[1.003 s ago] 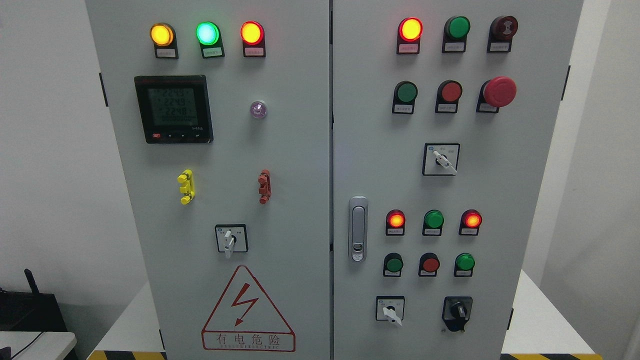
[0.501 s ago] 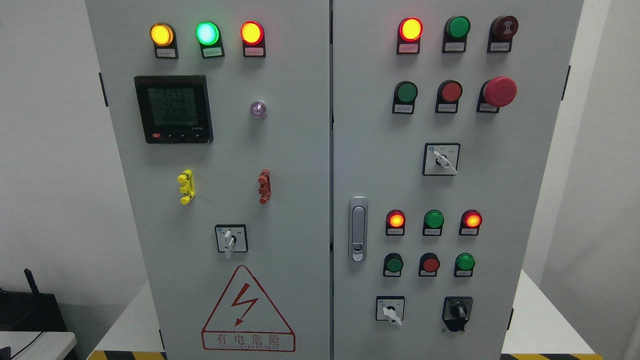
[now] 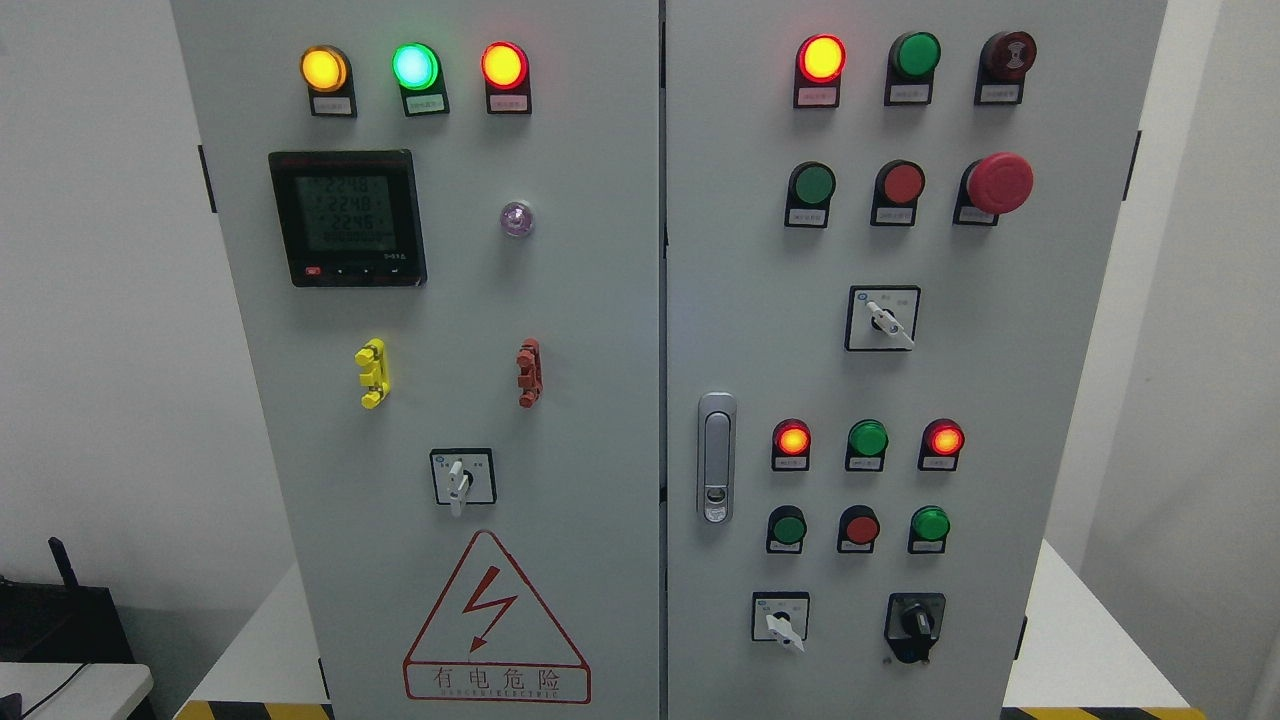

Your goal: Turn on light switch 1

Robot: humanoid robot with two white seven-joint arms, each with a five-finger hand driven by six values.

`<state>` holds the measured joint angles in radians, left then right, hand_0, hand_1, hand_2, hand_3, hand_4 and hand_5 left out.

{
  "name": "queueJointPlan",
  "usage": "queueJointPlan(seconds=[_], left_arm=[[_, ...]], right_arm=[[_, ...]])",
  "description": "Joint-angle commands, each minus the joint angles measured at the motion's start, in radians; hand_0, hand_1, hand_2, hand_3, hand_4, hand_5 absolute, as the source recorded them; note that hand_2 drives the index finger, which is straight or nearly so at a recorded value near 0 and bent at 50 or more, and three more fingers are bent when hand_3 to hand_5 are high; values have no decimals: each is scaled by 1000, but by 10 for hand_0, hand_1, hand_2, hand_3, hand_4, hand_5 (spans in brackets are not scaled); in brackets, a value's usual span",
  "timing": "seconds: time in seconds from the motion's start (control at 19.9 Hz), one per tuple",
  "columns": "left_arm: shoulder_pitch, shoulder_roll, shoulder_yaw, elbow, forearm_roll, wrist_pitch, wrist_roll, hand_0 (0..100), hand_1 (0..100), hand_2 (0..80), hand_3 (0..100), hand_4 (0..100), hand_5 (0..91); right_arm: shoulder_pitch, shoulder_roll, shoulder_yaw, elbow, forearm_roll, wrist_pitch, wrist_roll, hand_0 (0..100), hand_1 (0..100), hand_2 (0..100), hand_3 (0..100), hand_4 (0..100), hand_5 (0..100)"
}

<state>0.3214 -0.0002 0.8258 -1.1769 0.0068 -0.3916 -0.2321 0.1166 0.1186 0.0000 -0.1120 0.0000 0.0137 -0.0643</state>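
Head view faces a grey two-door electrical cabinet (image 3: 560, 330) square on. Neither robot hand nor any arm shows in frame, so I cannot tell whether the fingers are spread, curled or holding anything

Which control is "light switch 1" cannot be read: the label plates are too small. Candidates, judged only by form:
- white-handled rotary selector (image 3: 459, 480) on the left door, low centre, above the red warning triangle (image 3: 496, 620); handle points straight down, long axis vertical
- second white-handled selector (image 3: 884, 320) on the right door, mid height; handle tilted down to the right
- third white-handled selector (image 3: 782, 620) on the right door, low; handle tilted down to the right
- black rotary knob (image 3: 914, 625) just right of that third selector

Other fixtures: digital meter (image 3: 347, 218) upper left, lit; amber, green and red pilot lamps across the top of the left door; a red lamp (image 3: 820, 58) lit at the top of the right door; red mushroom stop button (image 3: 998, 183) upper right; door latch (image 3: 716, 457) near the seam on the right door

Relation that matters, as a judgement: every switch sits on a vertical face straight ahead, so any reach must come up from below frame and forward. The left-door selector lies left of the seam, likely nearer the left arm; the right-door selectors and knob favour the right arm. Reach not yet begun; turning needs a pinch across the handle's long axis
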Motion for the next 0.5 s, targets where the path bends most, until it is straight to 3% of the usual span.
queueJointPlan(seconds=[0.0, 0.1, 0.45], left_arm=[[1, 31, 112, -449, 82, -3, -49, 415, 209, 371, 605, 695, 457], [1, 34, 110, -497, 99, -13, -69, 396, 236, 440, 643, 737, 570], [-7, 128, 69, -549, 202, -13, -151, 366, 270, 481, 685, 765, 675]], right_arm=[[0, 0, 17, 0, -25, 0, 0, 120, 389, 0, 0, 0, 0], [0, 0, 17, 0, -25, 0, 0, 120, 389, 0, 0, 0, 0], [0, 1, 17, 0, -25, 0, 0, 120, 389, 0, 0, 0, 0]])
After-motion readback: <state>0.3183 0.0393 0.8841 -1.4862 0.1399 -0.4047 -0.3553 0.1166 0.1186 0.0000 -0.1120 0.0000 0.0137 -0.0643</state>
